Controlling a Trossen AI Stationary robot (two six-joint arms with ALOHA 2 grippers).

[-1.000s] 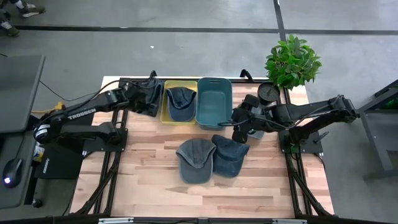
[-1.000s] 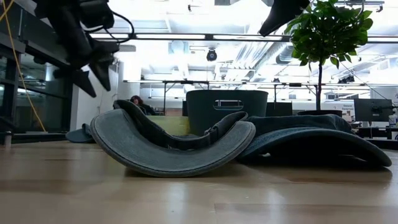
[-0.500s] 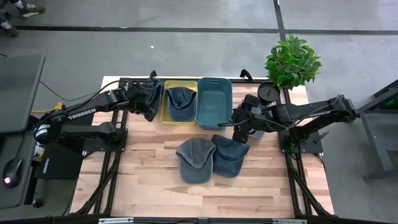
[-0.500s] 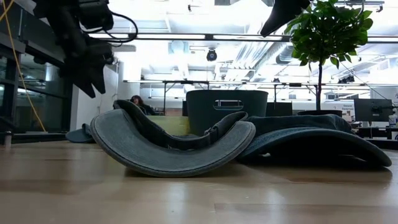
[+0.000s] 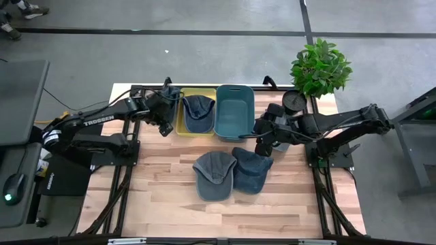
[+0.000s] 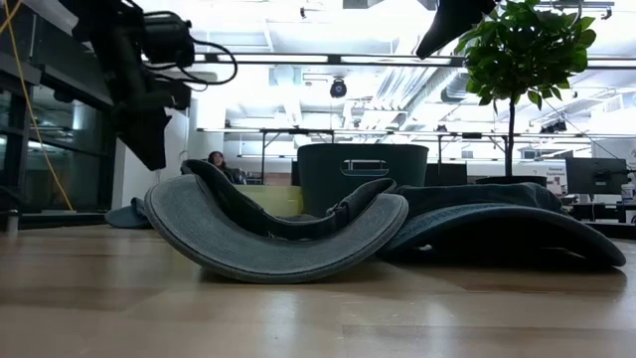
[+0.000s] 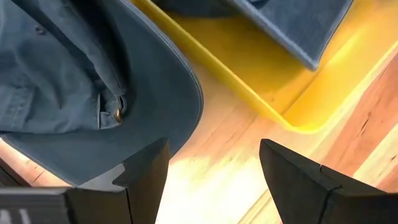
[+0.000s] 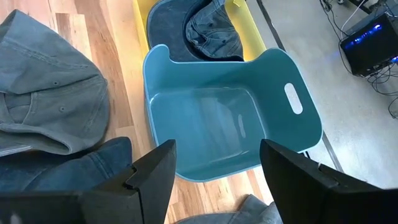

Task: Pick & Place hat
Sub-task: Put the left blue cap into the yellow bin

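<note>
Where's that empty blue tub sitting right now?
In the high view the teal bin sits at the table's far edge, touching the yellow bin on its left, with two loose hats on the wood in front of it.

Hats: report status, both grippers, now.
Left gripper open, empty, beside yellow bin holding one hat. Right gripper open, empty, near teal bin. Four hats on table, two unobstructed.

Left gripper stretched toward the table's far left, fingers parted, gripping nothing. Right gripper reaching inward from the right side, fingers spread apart, empty
</note>
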